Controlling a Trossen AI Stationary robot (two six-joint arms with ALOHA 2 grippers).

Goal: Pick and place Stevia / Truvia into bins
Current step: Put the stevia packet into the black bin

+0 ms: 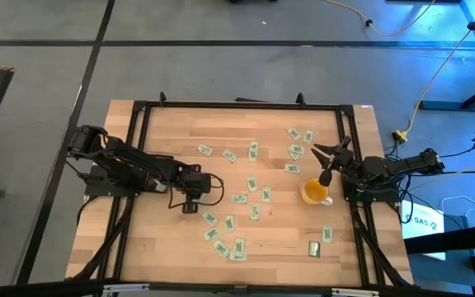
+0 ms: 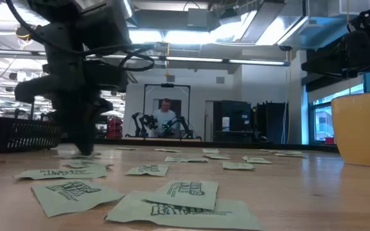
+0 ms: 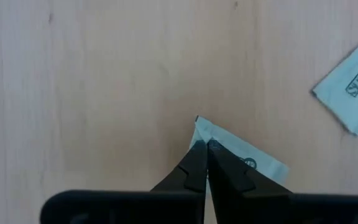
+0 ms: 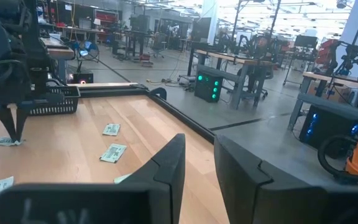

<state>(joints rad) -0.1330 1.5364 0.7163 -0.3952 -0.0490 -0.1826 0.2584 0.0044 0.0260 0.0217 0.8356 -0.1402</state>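
Many pale green and white Stevia sachets (image 1: 239,198) lie flat, scattered over the wooden table (image 1: 163,247). My left gripper (image 1: 190,206) points down near the table's middle, shut on one sachet (image 3: 241,152); it also shows in the low view (image 2: 82,151). The black bin (image 2: 11,135) with meshed walls stands behind that arm and shows in the right wrist view too (image 4: 51,99). I cannot make it out in the high view. My right gripper (image 4: 199,165) is open and holds nothing. It hovers near the table's right edge (image 1: 326,165). My left gripper pinches one sachet between its two fingers (image 3: 194,165), at the sachet's end (image 3: 205,129). The fingers come from above, pointing down. The rest of the sachet (image 3: 260,163) still lies on the table beside the fingertips.
A yellow cup (image 1: 314,191) stands by the right gripper and looms large in the low view (image 2: 365,125). A black frame (image 1: 237,106) borders the table. Another sachet (image 3: 353,90) lies close to the left gripper. A person sits in the room far behind (image 2: 166,115).
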